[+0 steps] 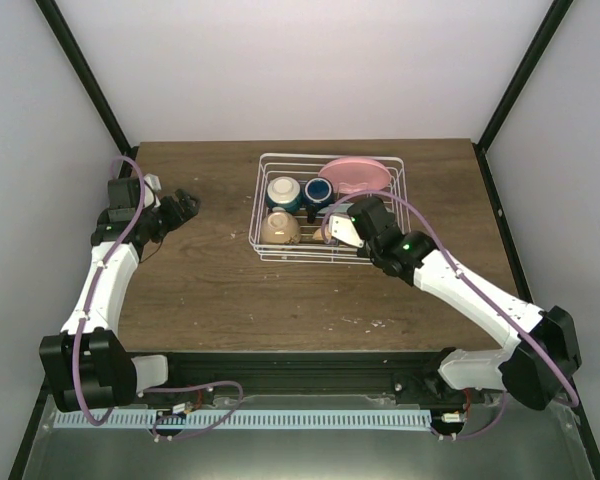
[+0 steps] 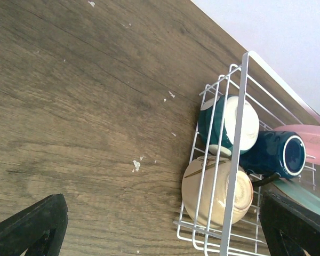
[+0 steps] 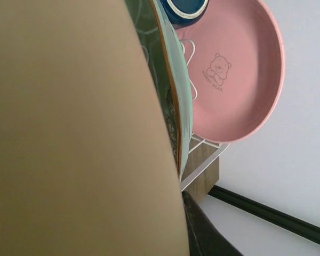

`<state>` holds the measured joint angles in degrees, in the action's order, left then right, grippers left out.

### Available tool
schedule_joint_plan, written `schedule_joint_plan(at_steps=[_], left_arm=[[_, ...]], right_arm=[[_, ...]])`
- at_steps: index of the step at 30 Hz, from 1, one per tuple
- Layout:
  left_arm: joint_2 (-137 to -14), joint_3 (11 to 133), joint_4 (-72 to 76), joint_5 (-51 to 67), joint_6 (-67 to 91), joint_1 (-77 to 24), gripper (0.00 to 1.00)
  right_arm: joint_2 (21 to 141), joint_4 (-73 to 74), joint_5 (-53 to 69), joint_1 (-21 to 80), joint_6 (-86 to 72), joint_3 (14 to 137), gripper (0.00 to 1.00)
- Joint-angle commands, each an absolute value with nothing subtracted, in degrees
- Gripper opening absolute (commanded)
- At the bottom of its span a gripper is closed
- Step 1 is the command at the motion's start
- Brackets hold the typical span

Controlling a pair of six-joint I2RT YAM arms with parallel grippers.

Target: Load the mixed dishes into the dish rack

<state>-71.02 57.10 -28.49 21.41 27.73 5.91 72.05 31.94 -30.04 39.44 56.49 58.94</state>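
The dish rack [image 1: 263, 212] stands at the table's back middle. In it the pink plate [image 1: 358, 174] stands on edge, and the white-and-blue bowl [image 1: 282, 192], the dark blue mug [image 1: 315, 193] and the cream bowl [image 1: 280, 229] stand upside down. My right gripper [image 1: 332, 232] is inside the rack's near right part, shut on the tan-yellow plate [image 3: 69, 133], which fills the right wrist view. One dark finger [image 3: 208, 229] presses its edge. A green-patterned, brown-edged face [image 3: 173, 106] stands between it and the pink plate [image 3: 229, 69]. My left gripper [image 1: 185, 207] is open and empty, left of the rack.
In the left wrist view the rack's wire corner [image 2: 234, 160] is to the right, with the cream bowl [image 2: 216, 192], the white-and-blue bowl [image 2: 229, 125] and the mug [image 2: 280, 154] behind it. Bare wood table [image 1: 210, 290] lies left and in front of the rack.
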Motion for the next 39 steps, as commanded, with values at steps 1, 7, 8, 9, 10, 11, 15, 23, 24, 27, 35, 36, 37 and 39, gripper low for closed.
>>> schedule_joint_plan(at_steps=[1, 7, 8, 9, 10, 11, 15, 23, 24, 27, 35, 36, 37, 39], left_arm=[[-71.16, 57.19, -27.69, 21.21, 27.95, 5.8, 1.0], [-71.93, 57.86, -27.86, 21.61, 27.78, 5.8, 1.0], [-72.02, 57.96, -27.95, 21.7, 27.71, 5.8, 1.0], [-72.17, 58.19, -27.95, 21.71, 27.62, 5.8, 1.0], [-72.2, 58.34, -28.03, 21.74, 27.48, 5.87, 1.0], [-72.31, 58.4, -28.16, 21.77, 27.43, 5.81, 1.0], [-72.59, 58.79, -28.39, 21.88, 27.12, 5.84, 1.0], [-72.95, 58.73, -28.56, 21.95, 26.65, 5.8, 1.0], [-72.95, 58.71, -28.56, 21.97, 26.63, 5.8, 1.0], [-72.96, 58.6, -28.65, 22.02, 26.63, 5.8, 1.0], [-72.94, 58.53, -28.35, 22.08, 27.2, 5.84, 1.0], [-72.96, 58.73, -28.29, 22.1, 27.32, 5.81, 1.0], [-72.95, 58.98, -28.22, 22.14, 27.47, 5.8, 1.0], [-72.95, 59.71, -28.21, 21.94, 27.58, 5.78, 1.0]], right_arm=[[72.01, 33.94, -29.46, 39.2, 56.37, 57.7, 0.01], [72.86, 33.98, -29.82, 39.2, 54.48, 55.88, 0.09], [72.96, 34.28, -29.83, 39.24, 54.14, 55.74, 0.14], [73.17, 34.61, -29.83, 39.2, 53.8, 55.65, 0.18], [73.23, 34.81, -29.87, 39.2, 53.53, 55.64, 0.23], [73.26, 35.03, -29.95, 39.16, 53.26, 55.71, 0.28], [72.98, 35.36, -30.54, 39.2, 52.98, 56.43, 0.43], [72.02, 39.77, -27.99, 39.5, 50.5, 61.16, 0.94], [71.98, 40.57, -27.31, 39.73, 50.08, 61.82, 0.99], [71.94, 43.36, -24.79, 40.69, 48.65, 63.71, 1.0], [70.87, 45.28, -19.26, 42.5, 46.61, 69.17, 1.0], [70.72, 44.55, -18.41, 42.53, 46.4, 70.04, 1.0], [70.7, 43.57, -17.58, 42.54, 46.14, 70.95, 1.0], [70.89, 41.3, -15.79, 42.52, 45.33, 72.63, 1.0]])
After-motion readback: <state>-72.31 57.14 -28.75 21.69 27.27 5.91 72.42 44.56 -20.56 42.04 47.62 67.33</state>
